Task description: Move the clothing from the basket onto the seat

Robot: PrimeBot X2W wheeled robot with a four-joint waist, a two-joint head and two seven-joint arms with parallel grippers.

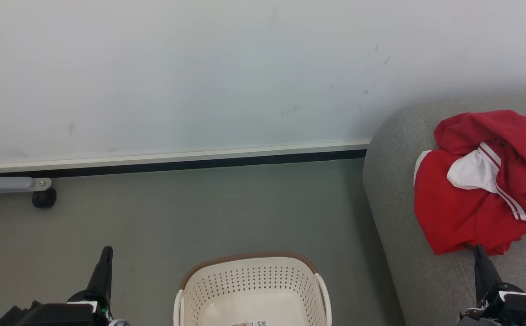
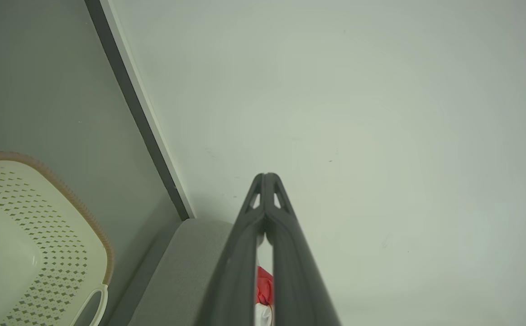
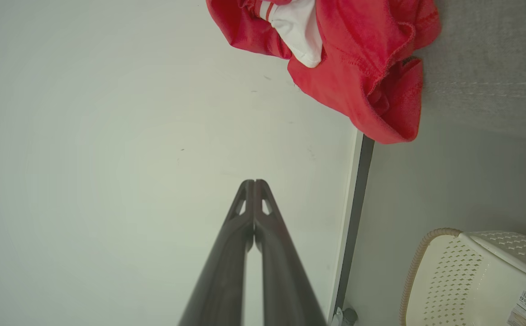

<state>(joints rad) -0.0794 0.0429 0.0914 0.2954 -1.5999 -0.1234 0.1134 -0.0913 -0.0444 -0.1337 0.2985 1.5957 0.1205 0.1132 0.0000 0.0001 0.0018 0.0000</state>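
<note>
Red clothing (image 1: 471, 213) with white panels lies bunched on the grey seat (image 1: 394, 203) at the head view's right; the cream basket (image 1: 249, 280) stands on the floor (image 1: 199, 213) at bottom centre, the left gripper (image 1: 106, 253) at lower left, the right gripper (image 1: 479, 251) at lower right just below the clothing. In the left wrist view the fingers (image 2: 240, 253) press together at mid-frame, basket at lower left. In the right wrist view the fingers (image 3: 227, 253) also meet, clothing at top, basket at lower right.
</note>
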